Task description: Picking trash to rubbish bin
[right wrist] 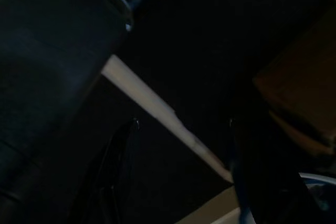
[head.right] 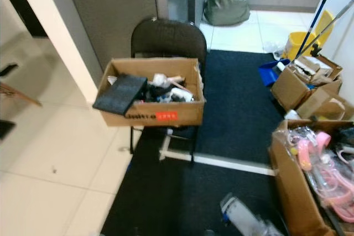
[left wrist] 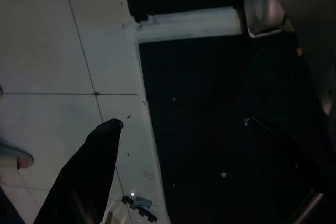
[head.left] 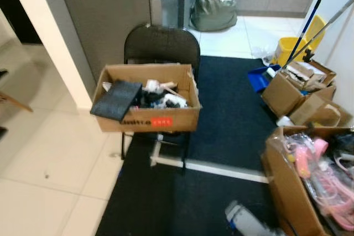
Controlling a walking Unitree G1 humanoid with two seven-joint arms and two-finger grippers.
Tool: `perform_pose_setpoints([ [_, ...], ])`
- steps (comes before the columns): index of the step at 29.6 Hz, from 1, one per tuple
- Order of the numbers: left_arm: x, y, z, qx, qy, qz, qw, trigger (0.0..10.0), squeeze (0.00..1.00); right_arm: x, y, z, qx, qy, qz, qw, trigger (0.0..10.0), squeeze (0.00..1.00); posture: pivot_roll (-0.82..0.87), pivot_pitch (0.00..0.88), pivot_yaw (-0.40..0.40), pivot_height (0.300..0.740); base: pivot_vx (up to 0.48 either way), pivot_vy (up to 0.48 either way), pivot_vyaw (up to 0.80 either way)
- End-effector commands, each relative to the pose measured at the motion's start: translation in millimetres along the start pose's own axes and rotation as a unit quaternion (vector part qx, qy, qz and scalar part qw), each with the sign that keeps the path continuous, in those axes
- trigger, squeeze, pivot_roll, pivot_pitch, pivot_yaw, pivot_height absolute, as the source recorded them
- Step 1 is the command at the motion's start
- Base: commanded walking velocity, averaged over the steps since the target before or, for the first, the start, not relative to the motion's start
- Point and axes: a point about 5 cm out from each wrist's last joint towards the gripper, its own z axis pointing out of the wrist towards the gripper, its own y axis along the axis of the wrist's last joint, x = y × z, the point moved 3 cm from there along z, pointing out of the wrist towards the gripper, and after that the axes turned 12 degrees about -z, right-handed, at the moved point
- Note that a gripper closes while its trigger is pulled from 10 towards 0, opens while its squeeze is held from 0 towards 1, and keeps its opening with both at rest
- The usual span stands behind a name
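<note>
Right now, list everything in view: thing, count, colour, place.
chair: 1, black, folding, on the mat's left edge
box: 1, brown, on the chair seat, full of mixed items
pad: 1, dark grey, leaning over the box's left rim
mat: 1, dark, on the floor, crossed by a white strip
bag: 1, grey-green, on the tiles at the back
bucket: 1, yellow, far right, with mop handles
dustpan: 1, blue, beside the right boxes
small boxes: 2, brown, far right
big box: 1, brown, near right, holding pink items
robot arm: 1, grey-white, above the mat, near
left gripper: two black fingers, open, above the tile and mat edge
right gripper: open, above the mat
</note>
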Motion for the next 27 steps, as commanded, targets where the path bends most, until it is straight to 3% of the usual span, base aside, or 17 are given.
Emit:
perform_pose_setpoints([
  [1, -1.9, 14.2, 0.9, -0.025, -0.004, 0.001, 1.0, 10.0, 0.0, 1.1, -2.2, 0.0, 0.003, 0.001, 0.005, 1.0, 10.0, 0.0, 0.07, 0.026, 0.023, 0.74, -0.289, 0.0, 0.0],
  [27, -5.6, 16.2, 1.2, -0.025, -0.011, 0.01, 1.0, 10.0, 0.0, -1.6, -2.3, -0.4, 0.004, -0.004, 0.012, 1.0, 10.0, 0.0, 0.05, 0.022, 0.025, 0.74, -0.288, 0.0, 0.0],
])
